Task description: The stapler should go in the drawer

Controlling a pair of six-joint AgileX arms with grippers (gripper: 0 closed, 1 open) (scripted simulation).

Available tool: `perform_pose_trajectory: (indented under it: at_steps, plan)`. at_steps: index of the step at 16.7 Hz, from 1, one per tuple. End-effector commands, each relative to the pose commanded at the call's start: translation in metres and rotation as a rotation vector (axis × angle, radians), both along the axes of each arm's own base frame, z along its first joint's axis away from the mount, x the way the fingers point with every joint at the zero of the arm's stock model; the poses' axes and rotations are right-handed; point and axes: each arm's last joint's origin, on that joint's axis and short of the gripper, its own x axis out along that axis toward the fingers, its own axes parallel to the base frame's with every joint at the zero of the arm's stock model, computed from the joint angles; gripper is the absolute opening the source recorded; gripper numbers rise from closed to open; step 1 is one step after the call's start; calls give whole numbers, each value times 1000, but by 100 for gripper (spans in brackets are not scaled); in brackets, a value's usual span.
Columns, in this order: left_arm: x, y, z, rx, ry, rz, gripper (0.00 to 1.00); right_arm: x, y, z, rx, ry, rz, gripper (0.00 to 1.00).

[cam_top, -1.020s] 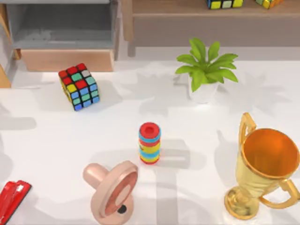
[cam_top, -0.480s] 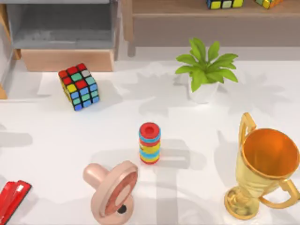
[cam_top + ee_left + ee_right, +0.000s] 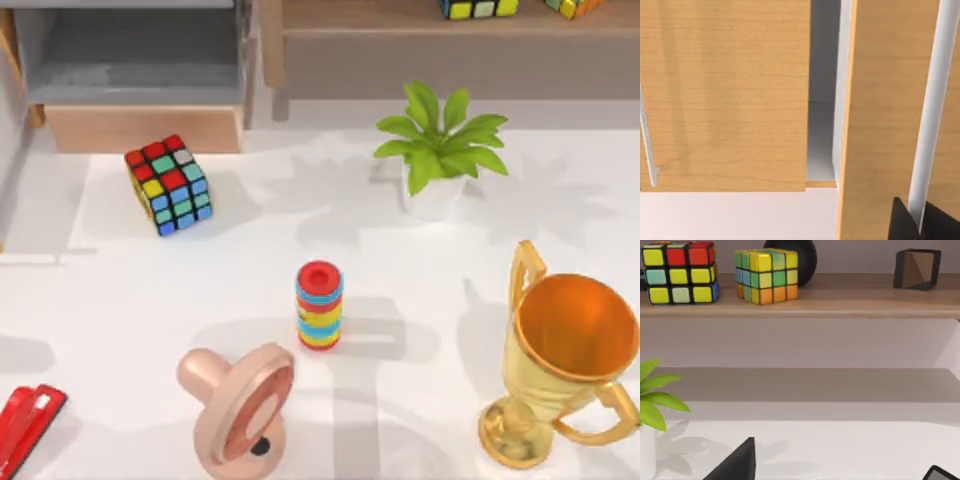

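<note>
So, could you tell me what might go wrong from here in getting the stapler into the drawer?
The stapler lies at the table's front left edge, partly out of the top view; a poor grasp could push it off. On the way to the open drawer at the back left, the cube stands just in front of its tan panel and could be knocked.
</note>
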Motion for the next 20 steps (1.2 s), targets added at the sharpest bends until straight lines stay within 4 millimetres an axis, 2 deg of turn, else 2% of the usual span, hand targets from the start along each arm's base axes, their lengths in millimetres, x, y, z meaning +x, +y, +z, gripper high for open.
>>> perform_pose_trajectory:
  at_steps: [5,18,20]
  plan:
    - [-6,0,0,2,-2,0,0,0,0,0,0,0,0,100]
    - [-6,0,0,2,-2,0,98,0,0,0,0,0,0,100]
    - [-6,0,0,2,-2,0,100,0,0,0,0,0,0,100]
